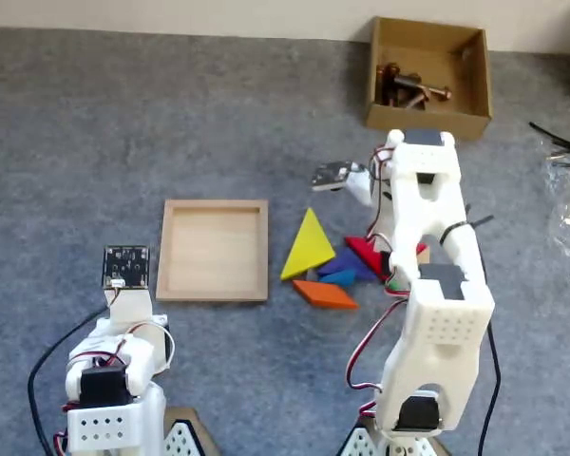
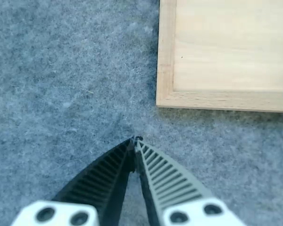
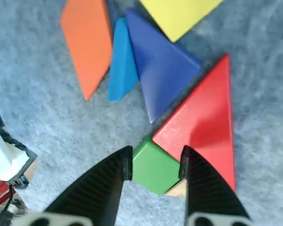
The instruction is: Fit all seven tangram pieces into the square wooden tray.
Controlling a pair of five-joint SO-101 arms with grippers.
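Grey felt surface (image 1: 76,142), fuzzy and matted, seen from above.

Near the centre, square wooden tray (image 1: 212,204): pale smooth wood, low raised rim, flat bare floor.

At 3 o'clock from the tray and apart from it, a cluster of flat, glossy painted pieces lying on the felt:
- Yellow triangle (image 1: 309,245), nearest the tray, sharp tip toward 12 o'clock.
- Orange parallelogram (image 1: 325,294), at 5 o'clock from the yellow.
- Slim light-blue triangle (image 1: 340,277), pressed edge to edge against a dark-blue triangle (image 3: 162,75).
- Large red triangle (image 3: 203,127), close to the dark-blue one.
- Green square (image 3: 154,168), touching the red triangle's edge, with a tan wooden piece (image 3: 177,189) peeking out beside it.

Right arm (image 1: 437,285), white plastic, stretched over the 3 o'clock side of the cluster. Right jaws parted, black and ribbed, one on each side of the green square and close against it; impossible to tell whether actually squeezing.

Left arm (image 1: 114,370) at 7 o'clock from the tray. Left jaws closed, ribbed tips meeting, aimed at felt just beside a tray corner.

At 1 o'clock in the overhead view, open cardboard box (image 1: 423,121) holding brownish, coppery bits.
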